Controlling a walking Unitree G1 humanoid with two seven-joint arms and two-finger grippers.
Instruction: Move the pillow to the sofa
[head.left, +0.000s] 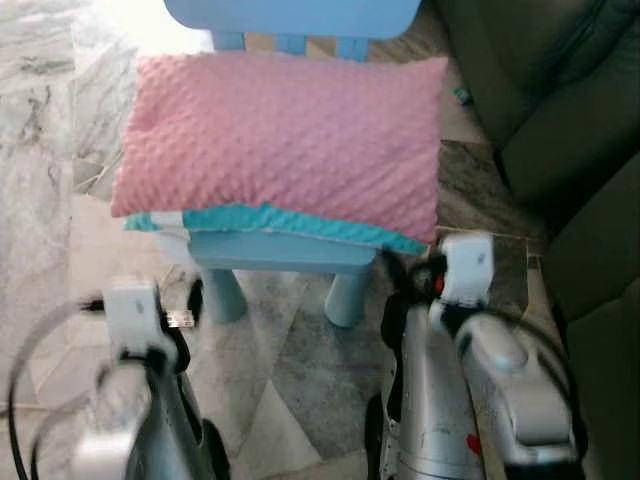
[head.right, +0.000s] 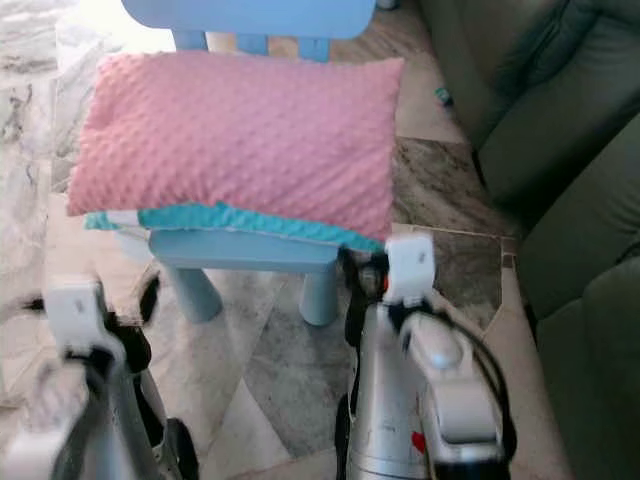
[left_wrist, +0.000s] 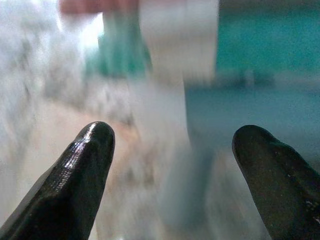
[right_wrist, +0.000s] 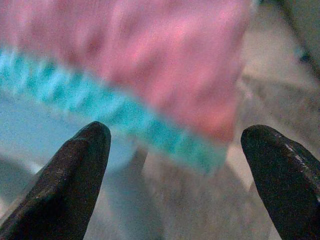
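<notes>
From the head camera, a pink dimpled pillow with a teal underside lies flat across the seat of a small light-blue plastic chair, overhanging the seat on both sides. The chair stands on a marble-patterned tile floor. A dark green sofa sits just to the right of the chair, apart from the pillow. Both silver arms reach forward and low, below the seat's front edge. The left arm is raised toward the chair's left front leg; the right arm points toward the pillow's right front corner. Both arms are blurred here.

In the left wrist view, the left gripper has its two black fingers spread wide, with nothing between them; ahead lie a blurred chair leg and the teal pillow edge.

In the right wrist view, the right gripper also has its fingers wide apart and empty, aimed at the pillow's pink and teal corner, close but not touching.
</notes>
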